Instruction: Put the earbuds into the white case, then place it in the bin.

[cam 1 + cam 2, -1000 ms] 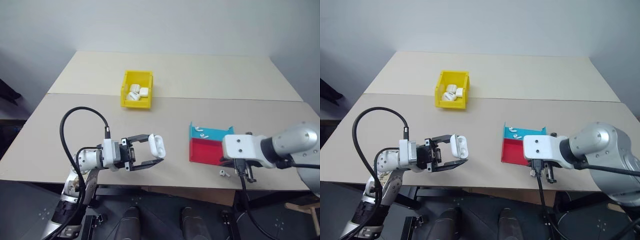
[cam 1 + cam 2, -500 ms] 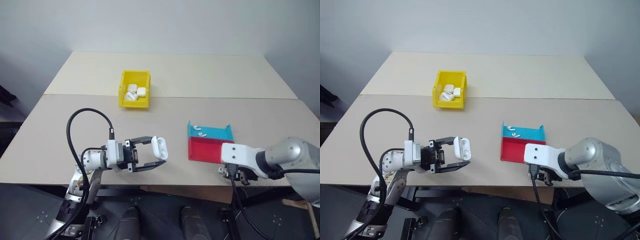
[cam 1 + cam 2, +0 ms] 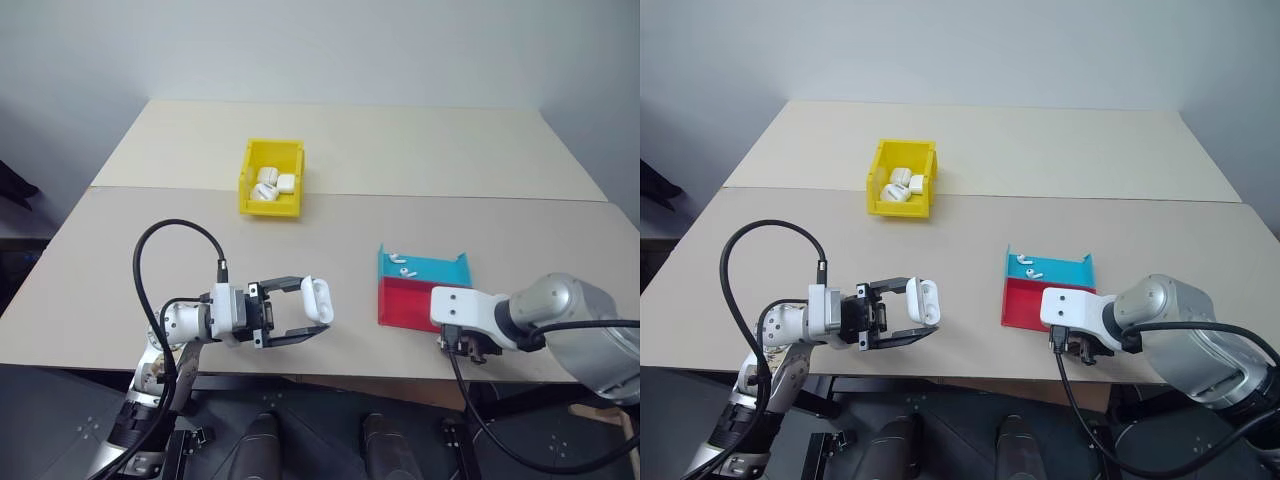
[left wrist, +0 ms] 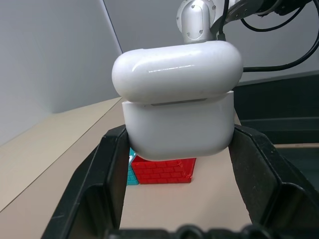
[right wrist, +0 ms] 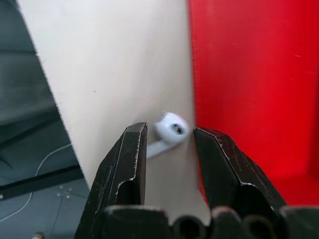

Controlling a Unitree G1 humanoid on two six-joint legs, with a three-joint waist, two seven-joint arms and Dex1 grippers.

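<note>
Beige table (image 3: 420, 170); left end effector (image 4: 174, 149) pinching glossy white case (image 4: 177, 99); right end effector (image 5: 168, 149) spread around earbud (image 5: 169, 130)

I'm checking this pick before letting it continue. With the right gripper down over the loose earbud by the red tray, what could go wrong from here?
The earbud lies on the table close to its front edge and against the red tray; a nudge from the right gripper could roll it off. One finger may catch on the tray wall. The white case in the left gripper looks open.
</note>
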